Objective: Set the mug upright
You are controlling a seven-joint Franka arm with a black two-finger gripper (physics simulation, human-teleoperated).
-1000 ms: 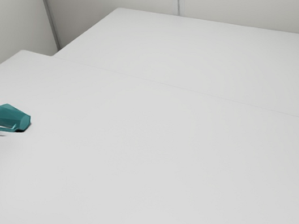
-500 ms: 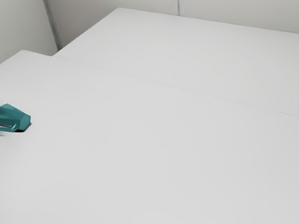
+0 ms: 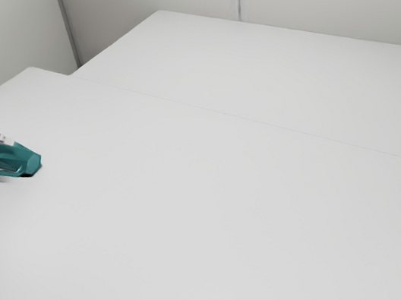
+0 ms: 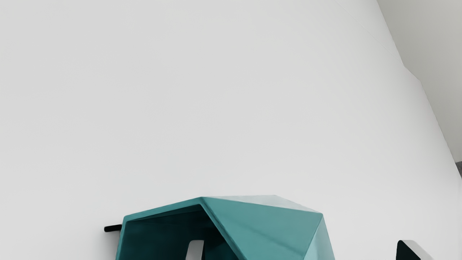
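- At the exterior view's left edge, black two-finger gripper (image 3: pixel 6 141), its tips at the open end of the mug; claw spread wide; one pale grey fingertip (image 4: pixel 195 251) lies within the mug's mouth as seen in the wrist view, the other stands outside the mug, apart from its wall.
- Just ahead of the gripper, faceted teal mug (image 3: pixel 20 161) with a glossy finish; lying on its side on the table; mouth toward the gripper, base toward the exterior view's right; its looped handle (image 3: pixel 9 173) is on the side nearer the exterior camera.
- Beside the mug's rim, short black bar (image 4: pixel 112 228); nature cannot be determined.
- Beneath the mug, smooth white table (image 3: pixel 212 221), broad and flat.
- Beyond the table, second flat white surface (image 3: pixel 289 80); farther back, plain pale grey wall (image 3: pixel 346 13).
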